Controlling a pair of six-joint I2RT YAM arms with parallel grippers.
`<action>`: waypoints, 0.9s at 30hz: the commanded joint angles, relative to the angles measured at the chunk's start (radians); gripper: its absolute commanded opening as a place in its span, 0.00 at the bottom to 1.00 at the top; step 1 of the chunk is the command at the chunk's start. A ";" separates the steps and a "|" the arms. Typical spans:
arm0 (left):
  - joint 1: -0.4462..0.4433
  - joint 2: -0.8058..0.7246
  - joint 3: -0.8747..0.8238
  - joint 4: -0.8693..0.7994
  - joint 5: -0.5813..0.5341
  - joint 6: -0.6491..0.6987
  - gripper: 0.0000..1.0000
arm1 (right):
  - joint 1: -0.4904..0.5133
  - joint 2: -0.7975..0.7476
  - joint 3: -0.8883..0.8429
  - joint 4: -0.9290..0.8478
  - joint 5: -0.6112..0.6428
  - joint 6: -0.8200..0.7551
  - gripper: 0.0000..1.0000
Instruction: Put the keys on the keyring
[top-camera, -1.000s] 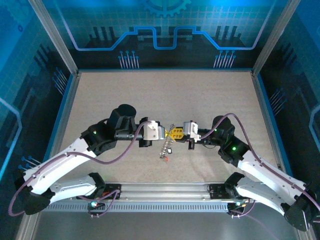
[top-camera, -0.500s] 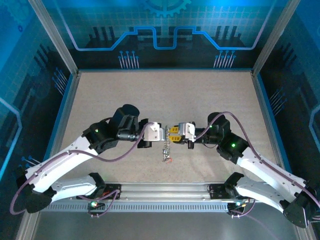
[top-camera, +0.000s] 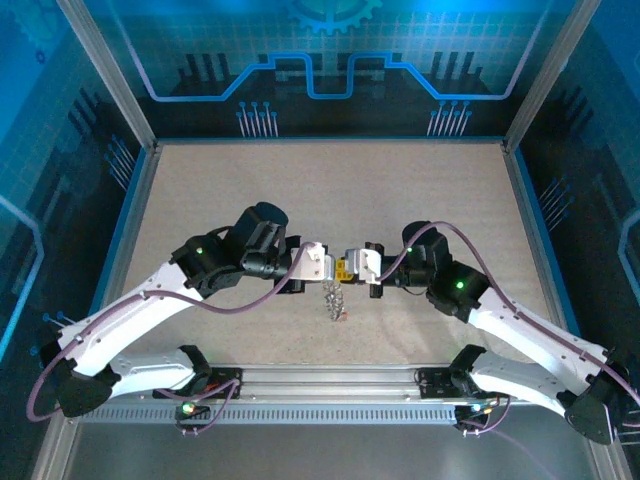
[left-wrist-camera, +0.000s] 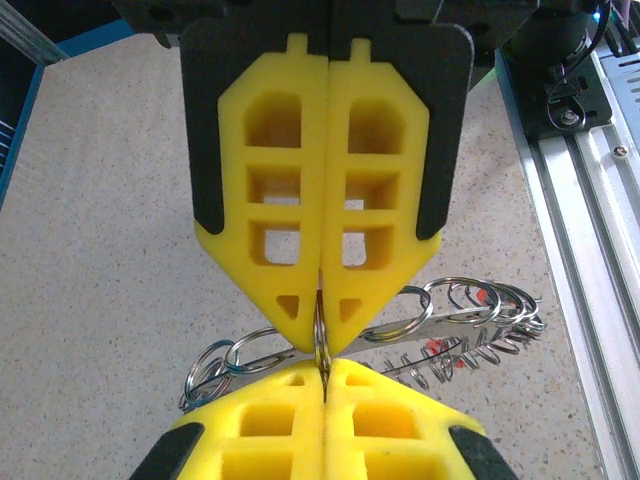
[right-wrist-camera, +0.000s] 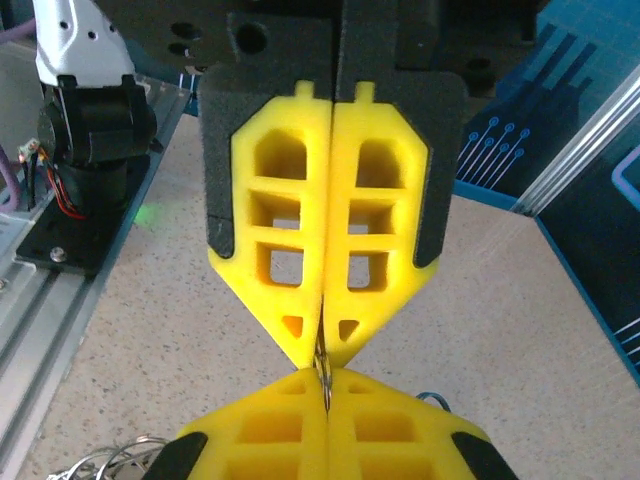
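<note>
My left gripper (top-camera: 340, 268) and right gripper (top-camera: 352, 268) meet tip to tip above the middle of the table. Both are shut on one thin silvery loop of the keyring (left-wrist-camera: 322, 335), pinched edge-on between the two pairs of yellow pads. In the left wrist view my own fingertips (left-wrist-camera: 300, 385) rise from the bottom and the right gripper's come down from above. The rest of the keyring (top-camera: 333, 296) hangs below as a chain of wire loops (left-wrist-camera: 470, 303). Red key heads (left-wrist-camera: 436, 347) show among the loops. The right wrist view shows the same pinch (right-wrist-camera: 323, 368) and a blue sliver (right-wrist-camera: 432, 399).
The speckled beige table (top-camera: 300, 190) is fenced by blue side walls and a back panel. An aluminium rail (top-camera: 320, 385) with both arm bases runs along the near edge. Purple cables arch over each arm.
Both arms have swung their elbows inward and forward, while the fingertips stay together over nearly the same spot. The hanging loops have shifted slightly to the right.
</note>
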 joint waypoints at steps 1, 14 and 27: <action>-0.001 -0.015 0.028 0.019 0.026 0.009 0.02 | 0.013 -0.017 -0.014 0.041 0.016 0.034 0.00; -0.001 -0.104 -0.127 0.170 -0.023 0.005 0.16 | -0.011 -0.087 -0.101 0.278 -0.030 0.218 0.00; -0.001 -0.105 -0.158 0.274 -0.049 0.000 0.00 | -0.015 -0.083 -0.084 0.297 -0.066 0.225 0.00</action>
